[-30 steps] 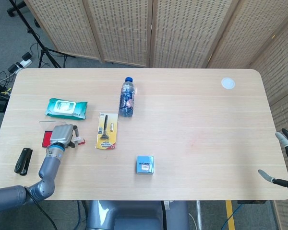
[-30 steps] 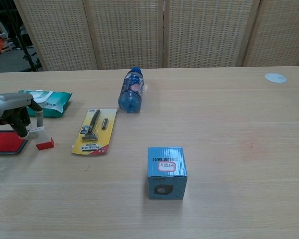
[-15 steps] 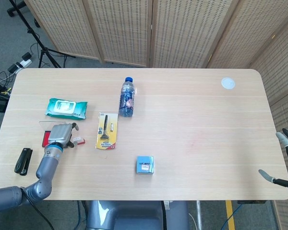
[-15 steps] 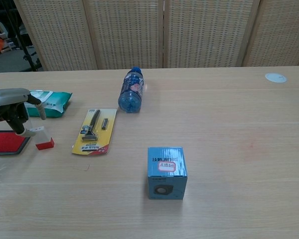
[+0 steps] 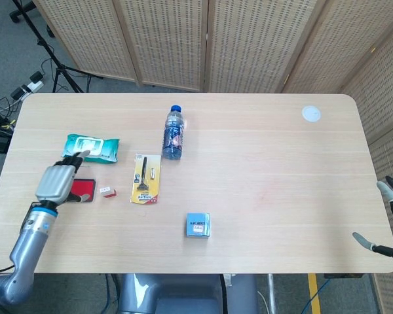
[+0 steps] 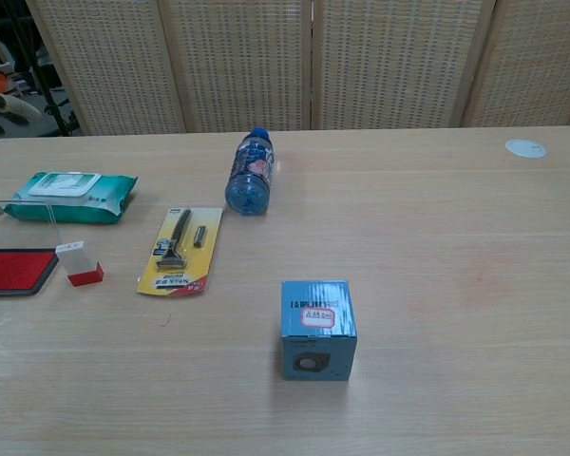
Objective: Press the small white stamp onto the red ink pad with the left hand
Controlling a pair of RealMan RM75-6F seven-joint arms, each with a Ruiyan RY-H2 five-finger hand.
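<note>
The small white stamp (image 5: pixel 106 191) with a red base (image 6: pixel 85 275) stands on the table just right of the red ink pad (image 5: pixel 85 189), apart from it. In the chest view the ink pad (image 6: pixel 14 270) lies at the left edge with its clear lid up behind it. My left hand (image 5: pixel 56 180) hovers over the pad's left part with its fingers stretched out towards the wipes, holding nothing. It hides part of the pad in the head view. My right hand (image 5: pixel 392 219) hangs off the table's right edge with fingers spread and empty.
A green wipes pack (image 5: pixel 90 147) lies behind the pad. A carded razor (image 5: pixel 146 178), a blue water bottle (image 5: pixel 173 133) on its side and a small blue box (image 5: pixel 198 224) sit mid-table. A black clip (image 5: pixel 31 218) lies near the left front; a white disc (image 5: pixel 310 114) is far right.
My left hand let go of the stamp and rose away to the left, mostly out of the chest view. The stamp stays standing beside the pad. The right hand has not moved.
</note>
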